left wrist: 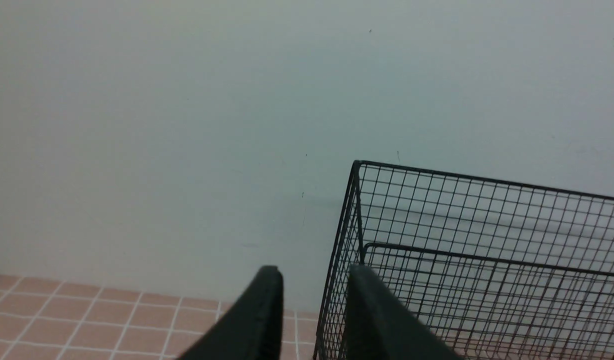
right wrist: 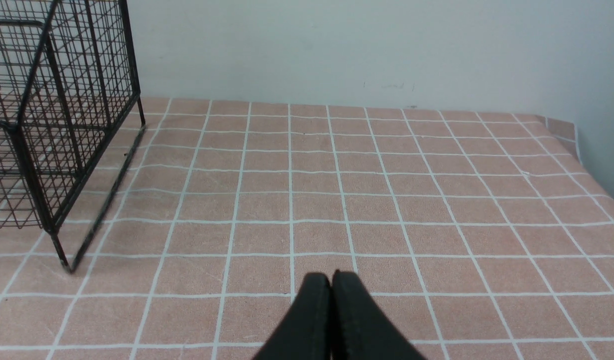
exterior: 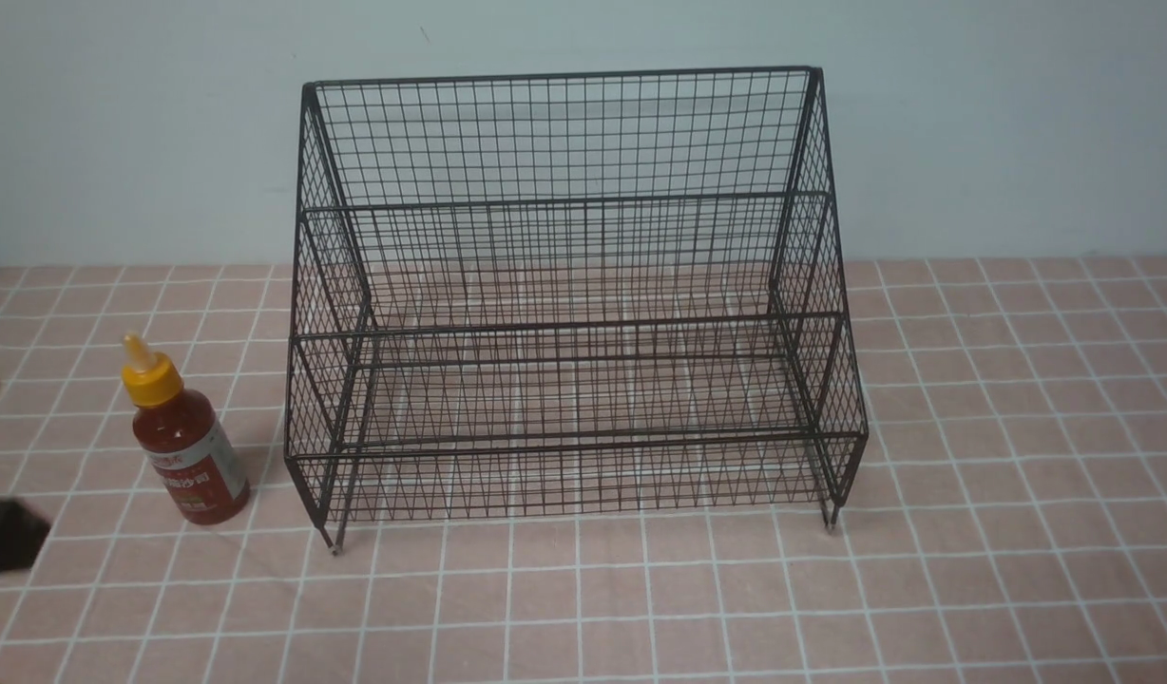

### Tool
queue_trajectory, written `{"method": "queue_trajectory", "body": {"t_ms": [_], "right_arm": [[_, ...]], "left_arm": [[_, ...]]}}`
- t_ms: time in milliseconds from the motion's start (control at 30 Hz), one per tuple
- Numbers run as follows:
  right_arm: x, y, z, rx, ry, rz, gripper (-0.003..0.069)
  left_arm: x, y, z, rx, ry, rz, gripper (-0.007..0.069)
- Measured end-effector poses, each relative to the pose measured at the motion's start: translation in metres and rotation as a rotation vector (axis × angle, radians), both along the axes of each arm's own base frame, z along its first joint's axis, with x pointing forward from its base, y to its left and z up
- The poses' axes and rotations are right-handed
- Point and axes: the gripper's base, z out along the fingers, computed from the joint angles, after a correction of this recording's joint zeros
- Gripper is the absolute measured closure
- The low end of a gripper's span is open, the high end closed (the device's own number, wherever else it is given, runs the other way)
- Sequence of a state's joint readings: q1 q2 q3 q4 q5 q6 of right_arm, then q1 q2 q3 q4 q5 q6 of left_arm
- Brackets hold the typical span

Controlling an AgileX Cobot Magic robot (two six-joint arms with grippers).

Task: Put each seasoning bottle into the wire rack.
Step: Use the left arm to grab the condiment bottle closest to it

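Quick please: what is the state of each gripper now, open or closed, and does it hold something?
Left gripper: open, nothing between the fingers.
Right gripper: closed, holding nothing.

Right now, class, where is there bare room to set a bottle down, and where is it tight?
Both tiers of the wire rack are empty. Bare tablecloth runs right of the rack and along its front. Tight: the strip between the seasoning bottle and the rack's left side.
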State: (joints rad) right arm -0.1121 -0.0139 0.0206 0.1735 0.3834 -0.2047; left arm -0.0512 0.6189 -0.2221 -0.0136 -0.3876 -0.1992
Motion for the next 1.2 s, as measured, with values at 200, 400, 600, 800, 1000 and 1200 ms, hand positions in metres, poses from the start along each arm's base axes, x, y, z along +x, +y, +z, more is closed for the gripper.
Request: {"method": "queue_trajectory", "body": {"t_ms": [200, 400, 600, 800, 1000, 1200], "right_arm": [[0.000, 0.000, 0.000, 0.000, 0.000, 0.000, 0.0673], [0.000, 0.000, 0.000, 0.000, 0.000, 0.000, 0.0673], [0.000, 0.000, 0.000, 0.000, 0.000, 0.000, 0.0673], [0.000, 0.000, 0.000, 0.000, 0.000, 0.000, 0.0673], [0.000, 0.000, 0.000, 0.000, 0.000, 0.000, 0.0673], [0.000, 0.000, 0.000, 0.000, 0.000, 0.000, 0.0673]], "left_arm": [[0.048, -0.002, -0.007, 0.005, 0.098, 0.003, 0.0171], [0.085, -0.001, -0.014, 0.008, 0.142, 0.040, 0.0060], [0.110, 0.006, -0.023, 0.030, 0.179, 0.130, 0.0050], [0.121, 0.008, -0.033, 0.054, 0.198, 0.154, 0.0050], [0.134, 0.007, -0.055, 0.094, 0.251, 0.144, 0.0050], [0.143, 0.008, -0.080, 0.102, 0.308, 0.160, 0.0050]]}}
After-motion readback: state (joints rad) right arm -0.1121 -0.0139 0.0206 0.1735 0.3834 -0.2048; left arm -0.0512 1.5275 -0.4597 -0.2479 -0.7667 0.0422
